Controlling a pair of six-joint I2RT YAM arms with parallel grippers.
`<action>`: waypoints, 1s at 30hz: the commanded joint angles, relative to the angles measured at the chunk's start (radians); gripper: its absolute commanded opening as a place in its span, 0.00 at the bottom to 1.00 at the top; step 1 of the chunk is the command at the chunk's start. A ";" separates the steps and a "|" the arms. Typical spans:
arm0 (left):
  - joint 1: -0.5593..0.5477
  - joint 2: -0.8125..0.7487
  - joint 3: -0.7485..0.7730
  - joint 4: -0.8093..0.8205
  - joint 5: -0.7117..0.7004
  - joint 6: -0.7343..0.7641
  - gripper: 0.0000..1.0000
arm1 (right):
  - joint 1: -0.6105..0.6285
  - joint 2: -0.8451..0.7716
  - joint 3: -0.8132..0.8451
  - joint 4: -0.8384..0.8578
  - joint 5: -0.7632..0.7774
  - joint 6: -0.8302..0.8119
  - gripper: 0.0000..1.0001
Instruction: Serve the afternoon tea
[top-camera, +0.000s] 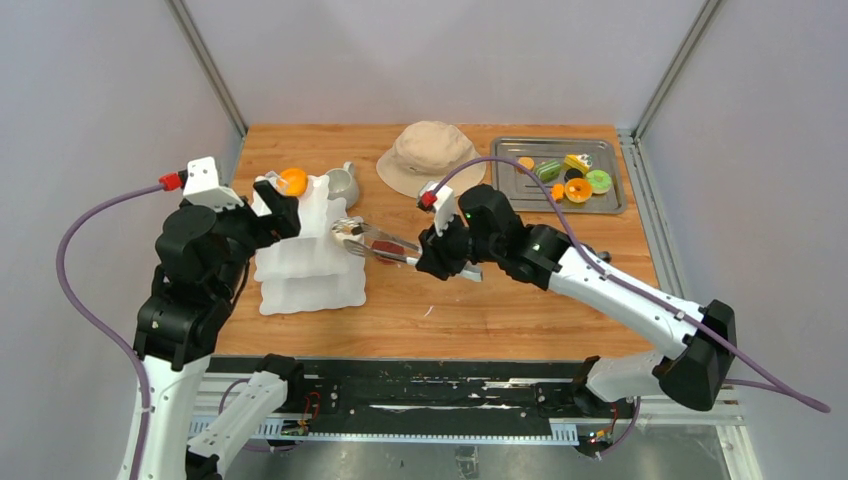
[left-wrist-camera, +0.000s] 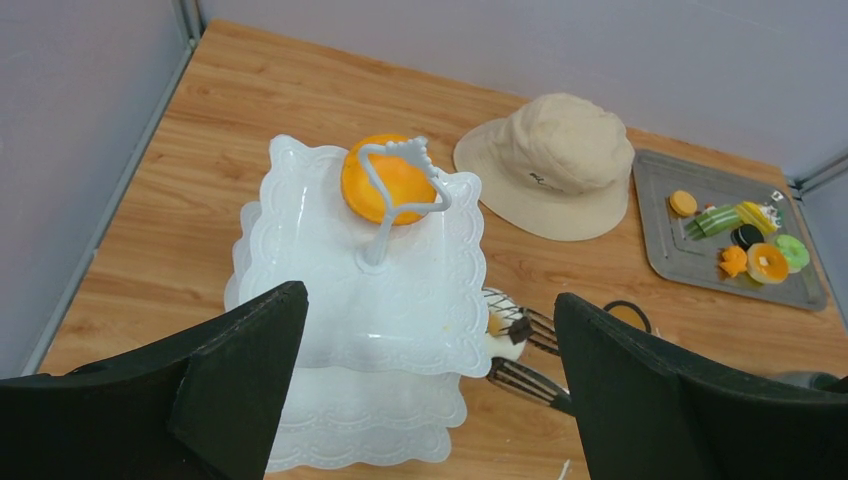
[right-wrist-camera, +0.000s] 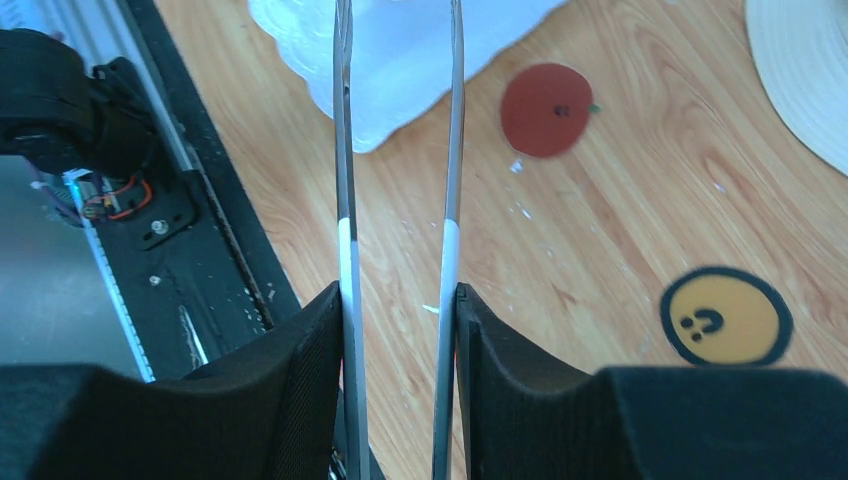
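Observation:
The white three-tier stand (top-camera: 305, 262) stands at the left of the table and also shows in the left wrist view (left-wrist-camera: 370, 290). An orange pastry (top-camera: 293, 181) lies on its top tier (left-wrist-camera: 385, 185). A grey mug (top-camera: 343, 183) stands behind the stand. My left gripper (top-camera: 283, 212) hangs open and empty above the stand (left-wrist-camera: 430, 295). My right gripper (top-camera: 432, 262) is shut on long metal tongs (top-camera: 375, 243), both arms pressed between its fingers (right-wrist-camera: 400, 300). The tong tips hold a white chocolate-striped pastry (left-wrist-camera: 505, 325) at the stand's right edge. No white mug is in view.
A metal tray (top-camera: 605, 205) at the back right holds several pastries (top-camera: 565, 178). A beige bucket hat (top-camera: 430, 155) lies behind the middle of the table. A red sticker (right-wrist-camera: 546, 110) and a yellow sticker (right-wrist-camera: 725, 315) are on the wood.

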 joint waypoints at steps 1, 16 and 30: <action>-0.006 -0.016 0.021 0.003 -0.012 0.004 0.98 | 0.054 0.045 0.070 0.079 -0.030 -0.002 0.01; -0.006 -0.032 0.008 -0.005 -0.011 0.003 0.98 | 0.181 0.189 0.189 0.115 -0.053 -0.019 0.01; -0.006 -0.036 -0.001 -0.010 -0.020 0.010 0.98 | 0.212 0.265 0.207 0.205 -0.022 0.242 0.01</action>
